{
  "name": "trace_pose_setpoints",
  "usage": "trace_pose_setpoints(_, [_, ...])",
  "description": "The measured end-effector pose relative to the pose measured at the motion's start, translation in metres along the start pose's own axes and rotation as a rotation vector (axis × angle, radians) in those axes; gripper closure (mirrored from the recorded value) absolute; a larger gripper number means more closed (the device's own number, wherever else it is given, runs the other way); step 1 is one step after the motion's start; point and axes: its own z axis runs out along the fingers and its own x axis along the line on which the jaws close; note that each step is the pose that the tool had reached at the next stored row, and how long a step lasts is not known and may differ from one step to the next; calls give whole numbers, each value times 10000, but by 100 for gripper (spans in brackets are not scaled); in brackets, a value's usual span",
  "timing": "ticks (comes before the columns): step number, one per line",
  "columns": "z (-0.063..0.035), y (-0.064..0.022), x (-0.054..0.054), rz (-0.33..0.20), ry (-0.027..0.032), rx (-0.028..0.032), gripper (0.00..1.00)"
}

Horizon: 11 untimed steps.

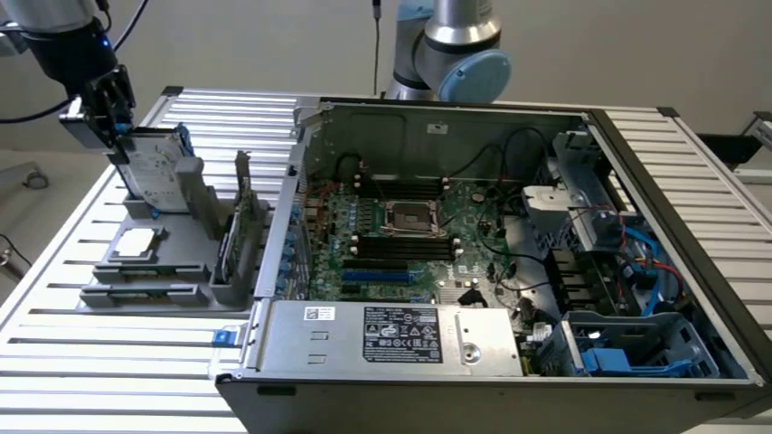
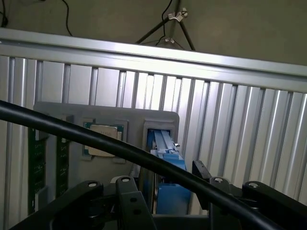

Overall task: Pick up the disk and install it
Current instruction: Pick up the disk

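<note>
The gripper is being held spread wide at the top edge of the disk, with a jaw on either side of its blue frame and nothing clamped. The disk is standing upright in a slot of the grey holder on the slatted table, at the exterior view's left, outside the open computer case.

Trouble is likely to be caused by an off-centre closing: only the springy blue plastic could be caught, and the disk could be tilted or dropped. A lift that is not being kept straight could jam the disk against the slot walls and drag the holder along. The black cable is hanging across the gripper and could be snagged.

Open room is being left above the disk. A green card is standing just beside it, the case wall is near, and the small chip is lying close by.
</note>
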Motion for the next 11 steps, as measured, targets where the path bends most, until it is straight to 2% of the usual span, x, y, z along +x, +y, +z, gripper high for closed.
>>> trace_pose_setpoints(11, [33, 0, -5, 133, -2, -16, 46])
